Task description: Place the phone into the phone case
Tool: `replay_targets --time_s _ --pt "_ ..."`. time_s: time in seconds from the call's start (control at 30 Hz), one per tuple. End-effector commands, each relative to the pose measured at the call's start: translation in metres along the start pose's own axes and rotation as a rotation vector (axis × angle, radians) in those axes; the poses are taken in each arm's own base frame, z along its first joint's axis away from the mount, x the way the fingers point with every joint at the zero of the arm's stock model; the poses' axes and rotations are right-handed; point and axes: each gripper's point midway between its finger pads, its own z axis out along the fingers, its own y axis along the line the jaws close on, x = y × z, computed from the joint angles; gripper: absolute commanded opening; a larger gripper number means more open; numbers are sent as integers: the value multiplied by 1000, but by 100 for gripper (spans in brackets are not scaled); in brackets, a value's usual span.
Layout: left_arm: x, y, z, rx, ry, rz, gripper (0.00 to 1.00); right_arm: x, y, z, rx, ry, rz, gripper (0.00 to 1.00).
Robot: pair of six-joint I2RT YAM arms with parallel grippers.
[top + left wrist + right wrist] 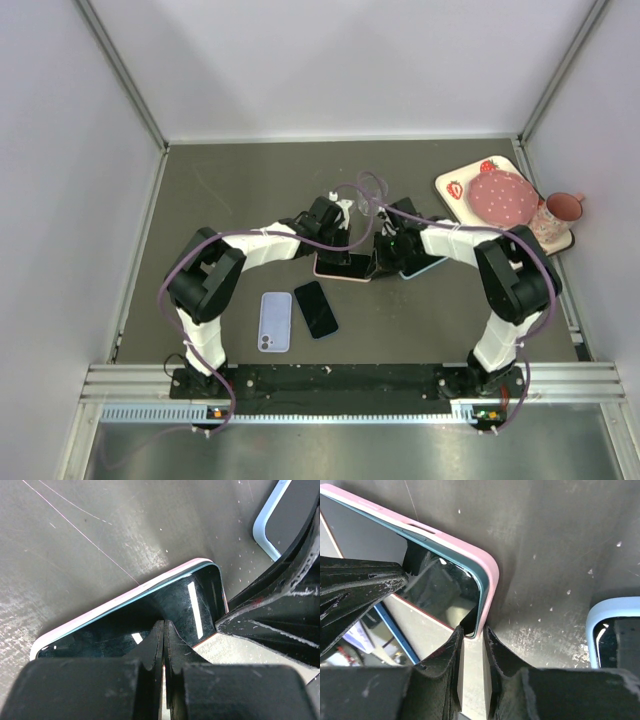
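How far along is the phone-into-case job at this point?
Done: the phone lies in the pink phone case, its teal edge tucked against the far rim. In hand: the shut left gripper presses on the screen while the right gripper pinches the case's corner rim. Left: seating the near edge, which I cannot confirm is in, then letting go.

Near edge of the pink case behind the left tool (blue case cropped)
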Motion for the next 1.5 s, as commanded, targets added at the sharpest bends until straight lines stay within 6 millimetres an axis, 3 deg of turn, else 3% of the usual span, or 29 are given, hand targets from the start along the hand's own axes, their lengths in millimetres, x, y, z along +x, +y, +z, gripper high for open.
replay_targets --time_s 0.0,0.27,0.37,0.5,0.63,0.73,0.77,0.8,0.87,1.0,1.13,1.23,1.37,1.47 --pt "70 48 5 -174 224 -5 0 10 -59 21 345 -32 -140 0" --pt "68 49 3 -183 219 1 0 4 -50 13 400 -66 -272 0" --pt "68 50 4 -186 220 3 0 -7 -36 0 374 -126 -290 0" --pt "70 49 3 -182 226 1 0 -20 1 -24 249 -203 -281 1" --pt "68 49 2 -189 218 5 0 -31 48 -59 85 -300 -276 22" --pt "67 49 0 -187 213 4 0 -36 62 -76 21 -331 -266 44" --pt "67 49 0 -188 213 6 0 -44 62 -85 -6 -357 -243 56" --pt "67 49 0 -190 214 6 0 -39 68 -87 -71 -330 -234 61" --pt "68 51 -2 -202 214 7 0 -48 73 -96 -170 -357 -185 68" --pt "66 49 -3 -193 203 5 0 -50 47 -92 -231 -329 -70 70" --pt "67 48 -4 -188 205 5 0 -47 37 -74 -211 -269 -40 68" --pt "67 47 -6 -187 202 7 0 -44 29 -60 -196 -234 -18 64" --pt "68 48 -7 -192 202 9 0 -43 21 -43 -181 -196 -2 48" --pt "68 47 -9 -188 202 11 0 -47 12 -31 -149 -183 7 45"
